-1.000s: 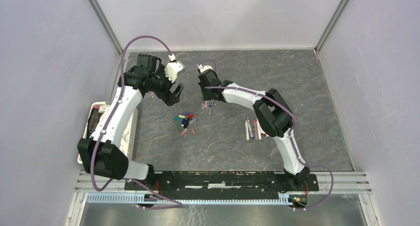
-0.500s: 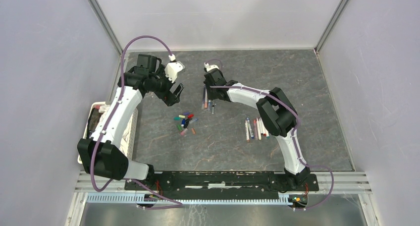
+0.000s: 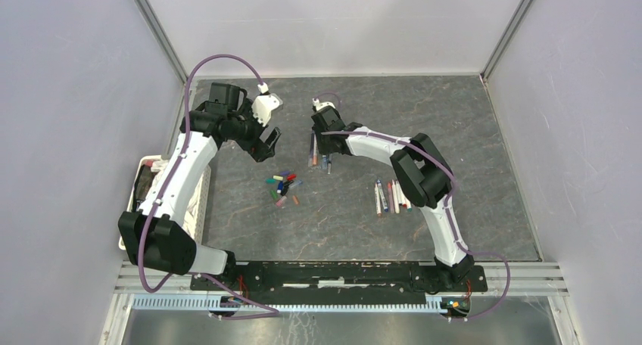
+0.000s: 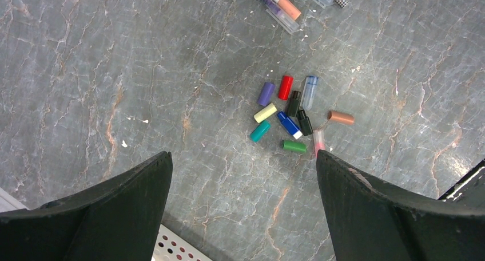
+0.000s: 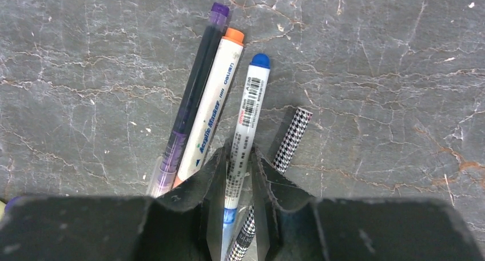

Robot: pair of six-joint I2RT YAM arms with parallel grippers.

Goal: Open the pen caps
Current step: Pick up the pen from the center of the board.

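Observation:
My right gripper [image 5: 240, 150] hangs low over a row of pens [image 3: 320, 158] on the grey mat. A white pen with a blue end [image 5: 250, 95] lies between its fingers, and a thin gap shows on each side, so the jaws are slightly open. Beside it lie a purple pen [image 5: 197, 83], an orange-ended marker [image 5: 216, 98] and a houndstooth pen [image 5: 291, 136]. Several loose pen caps [image 4: 286, 115] in green, teal, yellow, blue, red, purple and brown sit in a cluster [image 3: 283, 186]. My left gripper [image 4: 243, 155] hovers above them, wide open and empty.
A second group of pens [image 3: 388, 196] lies to the right, near the right arm's elbow. A white perforated basket [image 3: 144, 186] stands at the mat's left edge, its corner [image 4: 174, 248] showing under the left gripper.
The right gripper has come down around the white pen beside the others, and its jaws have parted a little. The left arm has not moved.

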